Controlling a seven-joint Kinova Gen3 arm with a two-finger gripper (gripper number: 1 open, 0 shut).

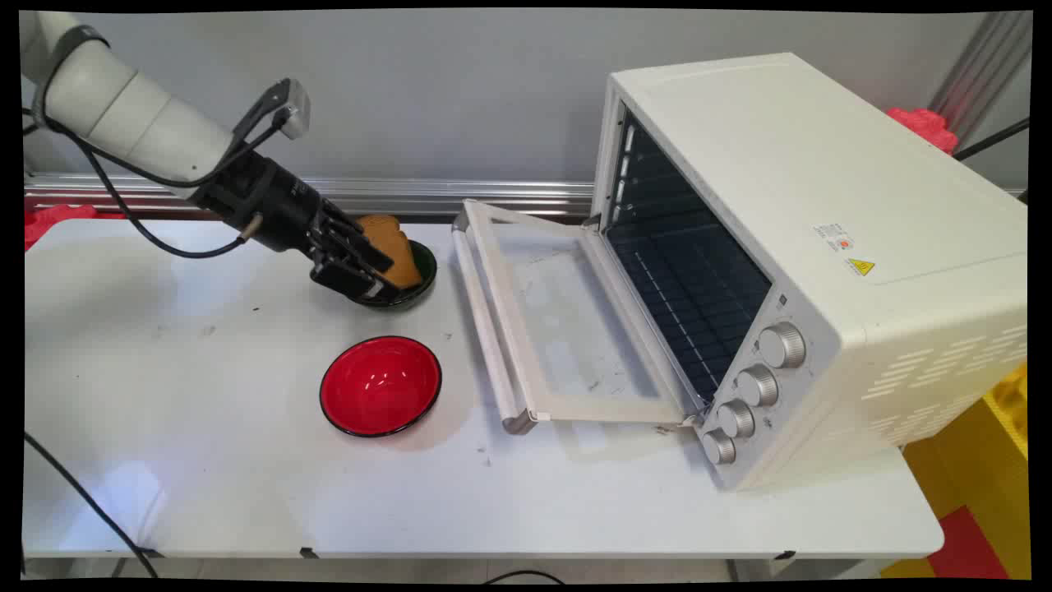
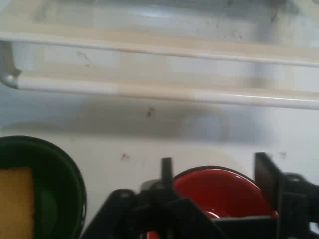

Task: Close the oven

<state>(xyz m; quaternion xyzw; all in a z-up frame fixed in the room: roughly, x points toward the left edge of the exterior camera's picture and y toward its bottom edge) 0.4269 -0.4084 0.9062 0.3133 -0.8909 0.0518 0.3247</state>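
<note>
- Main view: the black two-finger tool (image 1: 374, 275) sat low at the near-left rim of the dark green round bowl (image 1: 426, 267), tilted down toward the right.
- A tan slice of bread (image 1: 399, 251) stood upright in that bowl, just behind the tool's fingers; contact could not be told from here.
- The glossy red bowl with a black rim (image 1: 380, 385) sat nearer the camera on the white bench (image 1: 205, 411), apart from the green one.
- The cream toaster oven (image 1: 822, 205) stood to the right, its glass door (image 1: 567, 329) folded down flat.
- Hand view: the tool (image 2: 217, 167) had its fingers spread wide with nothing between them; only the red bowl (image 2: 219, 191) showed beyond the gap.
- The green bowl (image 2: 60, 189) and bread (image 2: 17, 199) lay off to the left, outside the fingers.
- The oven door's handle bar (image 2: 149, 89) crossed the top, with bare bench (image 2: 149, 144) below it.
</note>
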